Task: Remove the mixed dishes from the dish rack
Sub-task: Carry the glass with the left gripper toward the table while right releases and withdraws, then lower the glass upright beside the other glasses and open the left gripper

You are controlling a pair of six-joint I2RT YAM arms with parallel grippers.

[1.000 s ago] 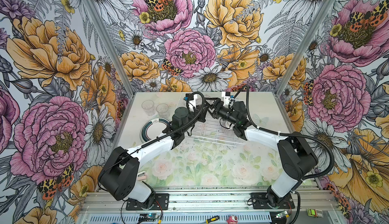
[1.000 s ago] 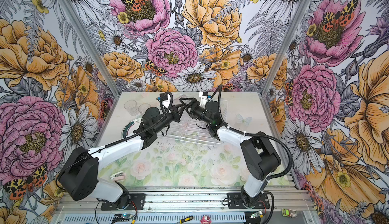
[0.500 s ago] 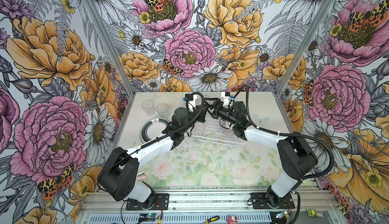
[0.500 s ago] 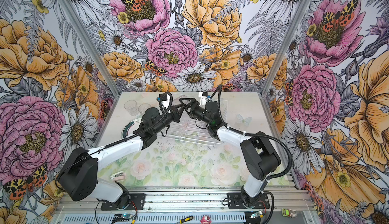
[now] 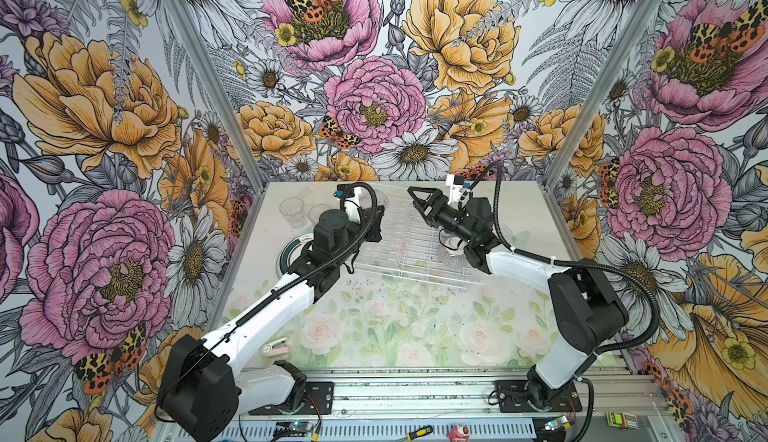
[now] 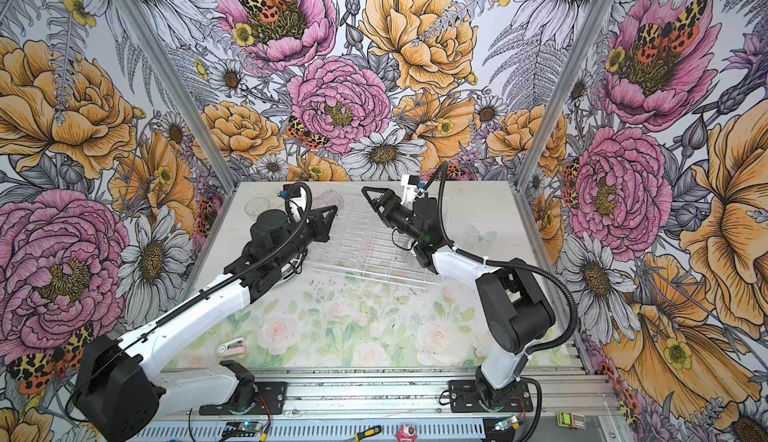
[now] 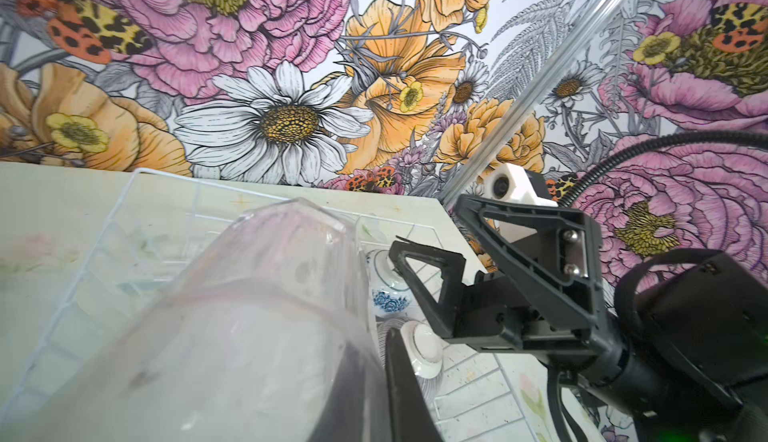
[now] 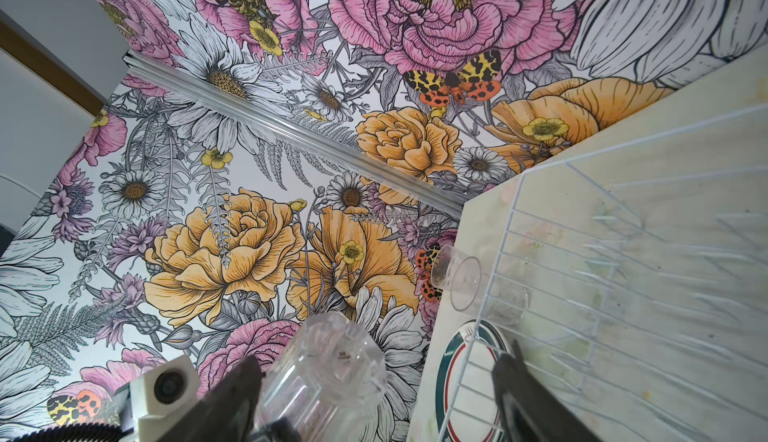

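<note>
Left wrist view shows the left gripper [image 7: 370,386] clamped on a clear glass [image 7: 266,315]. It seems to grip the glass by its wall only. The glass hangs in the air over the far left part of the rack [image 5: 411,253], near upper centre in both top views. The right gripper [image 5: 417,202] has its jaws wide apart w/ nothing between them, and it points toward the glass.

Risk, I think: the glass is smooth, so it can slip or swing if the arm turns too quick. Also the two grippers are near and can knock each other.

Count:
- 3 glasses, i.e. 1 held + 2 on the table [image 5: 374,336] at upper left.
- 1 plate [image 5: 291,249] left of the rack (maybe more under it, cannot tell).
- 2 small bowls [image 7: 390,294] in the rack.
</note>
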